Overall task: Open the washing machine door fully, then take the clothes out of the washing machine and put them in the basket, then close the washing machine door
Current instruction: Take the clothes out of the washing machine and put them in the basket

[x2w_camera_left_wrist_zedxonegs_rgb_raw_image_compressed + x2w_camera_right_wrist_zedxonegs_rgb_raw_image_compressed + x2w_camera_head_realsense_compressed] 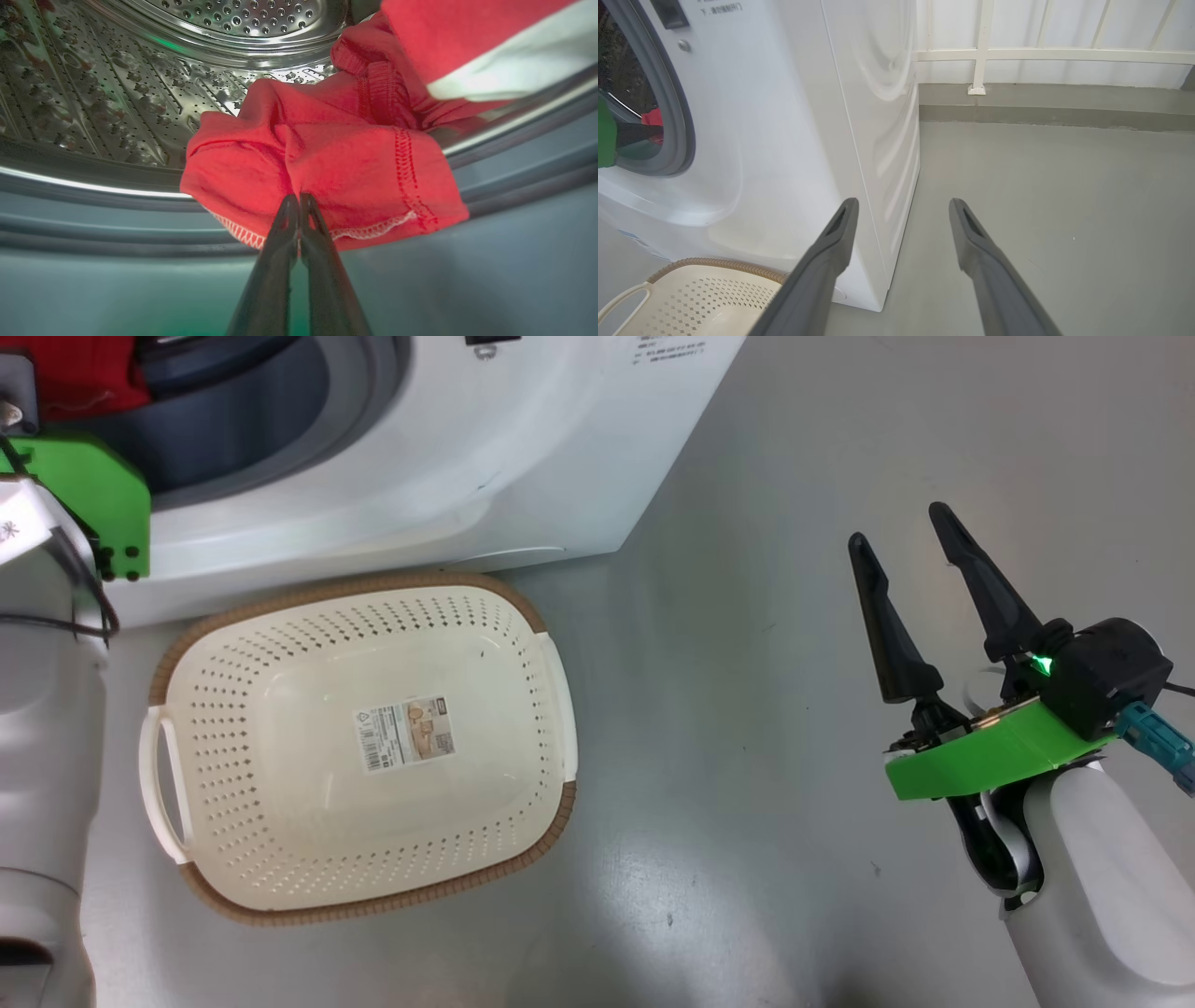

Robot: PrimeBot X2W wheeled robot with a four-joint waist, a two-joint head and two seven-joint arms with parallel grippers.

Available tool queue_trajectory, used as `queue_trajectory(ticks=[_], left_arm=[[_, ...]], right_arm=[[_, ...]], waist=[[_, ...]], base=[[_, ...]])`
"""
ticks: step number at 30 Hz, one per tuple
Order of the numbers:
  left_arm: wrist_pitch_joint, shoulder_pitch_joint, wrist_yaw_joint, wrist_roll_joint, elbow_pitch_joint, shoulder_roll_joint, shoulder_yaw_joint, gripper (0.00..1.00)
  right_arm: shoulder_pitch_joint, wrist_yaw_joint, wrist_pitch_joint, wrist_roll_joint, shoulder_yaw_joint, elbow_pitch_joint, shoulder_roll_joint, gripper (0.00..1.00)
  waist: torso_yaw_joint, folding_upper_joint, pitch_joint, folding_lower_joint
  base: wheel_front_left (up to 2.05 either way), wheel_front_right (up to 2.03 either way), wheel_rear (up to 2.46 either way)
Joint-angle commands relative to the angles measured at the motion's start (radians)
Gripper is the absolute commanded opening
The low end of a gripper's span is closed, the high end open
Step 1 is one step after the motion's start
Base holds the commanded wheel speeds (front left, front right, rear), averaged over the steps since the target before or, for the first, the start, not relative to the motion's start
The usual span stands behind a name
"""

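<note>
Closer in, left fingers (275,261) pinching red clothes (345,177) over the gasket (514,261); overhead, right fingers (887,625) spread, clear of the basket (308,803).

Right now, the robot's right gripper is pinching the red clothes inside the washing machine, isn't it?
Not quite: it is the left gripper that is shut on the red clothes inside the washing machine, as the left wrist view shows. The right gripper hangs open over the floor.

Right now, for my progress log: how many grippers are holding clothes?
1. The left gripper is shut on the red clothes at the mouth of the washing machine. The right gripper is open, empty, over the floor beside the basket.
</note>
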Motion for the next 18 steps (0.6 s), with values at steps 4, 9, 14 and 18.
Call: queue_trajectory(ticks=[4, 9, 14, 18], left_arm=[[-0.034, -0.011, 0.003, -0.026, -0.003, 0.046, 0.018, 0.0], [-0.09, 0.0, 0.005, -0.056, -0.007, 0.04, 0.034, 0.0], [-0.142, 0.027, 0.002, -0.094, -0.019, 0.035, 0.056, 0.0], [-0.167, 0.069, -0.011, -0.115, -0.034, 0.034, 0.063, 0.0]], right_arm=[[0.012, 0.008, -0.006, 0.018, 0.02, -0.018, 0.006, 1.0], [0.015, 0.008, -0.006, 0.021, 0.017, -0.013, 0.006, 1.0], [0.021, 0.008, -0.006, 0.021, 0.014, -0.004, 0.006, 1.0], [0.031, 0.008, -0.006, 0.018, 0.013, 0.001, 0.009, 1.0]], waist=[[0.002, 0.0, -0.007, 0.0001], [0.008, 0.0, -0.017, 0.0001], [0.014, 0.0, -0.037, 0.0001], [0.02, 0.0, -0.064, 0.0001]], base=[[0.0, 0.0, 0.0], [0.0, 0.0, 0.0], [0.0, 0.0, 0.0], [0.0, 0.0, 0.0]])
